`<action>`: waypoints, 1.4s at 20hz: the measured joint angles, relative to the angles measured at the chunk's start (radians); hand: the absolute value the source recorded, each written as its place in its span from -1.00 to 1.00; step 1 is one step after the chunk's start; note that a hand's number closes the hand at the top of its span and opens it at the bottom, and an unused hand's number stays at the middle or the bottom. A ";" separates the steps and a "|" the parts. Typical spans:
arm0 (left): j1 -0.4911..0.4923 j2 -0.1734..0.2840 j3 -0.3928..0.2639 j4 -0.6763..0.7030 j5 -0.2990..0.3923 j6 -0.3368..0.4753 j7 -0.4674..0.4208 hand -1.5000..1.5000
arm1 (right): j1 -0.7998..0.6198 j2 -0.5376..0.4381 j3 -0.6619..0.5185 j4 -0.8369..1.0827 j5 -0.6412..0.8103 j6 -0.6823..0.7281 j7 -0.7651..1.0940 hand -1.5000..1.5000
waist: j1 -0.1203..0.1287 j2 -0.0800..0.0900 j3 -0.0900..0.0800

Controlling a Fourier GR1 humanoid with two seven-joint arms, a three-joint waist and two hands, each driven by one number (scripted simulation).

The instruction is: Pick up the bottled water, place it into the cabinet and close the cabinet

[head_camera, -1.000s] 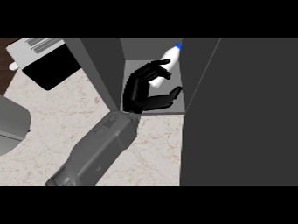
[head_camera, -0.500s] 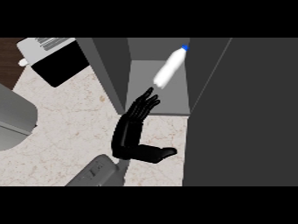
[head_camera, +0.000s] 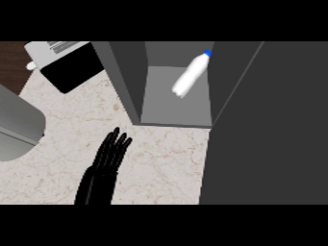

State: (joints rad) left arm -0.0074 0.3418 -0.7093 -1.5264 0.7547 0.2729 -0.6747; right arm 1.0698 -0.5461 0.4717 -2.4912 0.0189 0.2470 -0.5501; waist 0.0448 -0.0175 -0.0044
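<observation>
The bottled water (head_camera: 188,79), pale with a blue cap, lies tilted inside the open grey cabinet (head_camera: 173,111), cap toward the back right. Nothing touches it. My left hand (head_camera: 107,163) is below and left of the cabinet, over the marble counter, seen edge-on with straight fingers pointing up toward the cabinet's front corner. It is open and holds nothing. The cabinet's dark door (head_camera: 280,129) stands open and fills the right side of the view. My right hand does not show.
A white and black appliance (head_camera: 67,67) sits at the top left beside the cabinet's left wall. A large grey rounded object (head_camera: 6,125) occupies the left edge. The beige marble counter (head_camera: 163,168) lies between it and the door.
My left hand has let go of the bottle and drawn back down and left, out of the cabinet. The bottle stays inside on the shelf.
</observation>
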 measured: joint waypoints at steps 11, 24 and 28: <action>0.233 0.277 0.106 -0.166 0.051 -0.177 -0.115 -1.00 | -0.161 -0.114 0.061 -0.010 0.027 0.002 0.069 1.00 | 0.021 0.006 -0.005; 0.394 0.492 0.218 -0.213 0.110 -0.402 -0.208 -1.00 | -0.483 -0.076 0.182 -0.009 0.016 -0.044 0.319 1.00 | 0.087 0.030 -0.009; 0.405 0.528 0.248 -0.209 0.125 -0.442 -0.218 -1.00 | -0.605 -0.069 0.182 -0.004 0.010 -0.036 0.387 1.00 | 0.104 0.032 -0.012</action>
State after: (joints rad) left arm 0.3978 0.8694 -0.4615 -1.7356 0.8793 -0.1688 -0.8929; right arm 0.4647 -0.6155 0.6534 -2.4957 0.0288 0.2109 -0.1634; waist 0.1489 0.0148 -0.0164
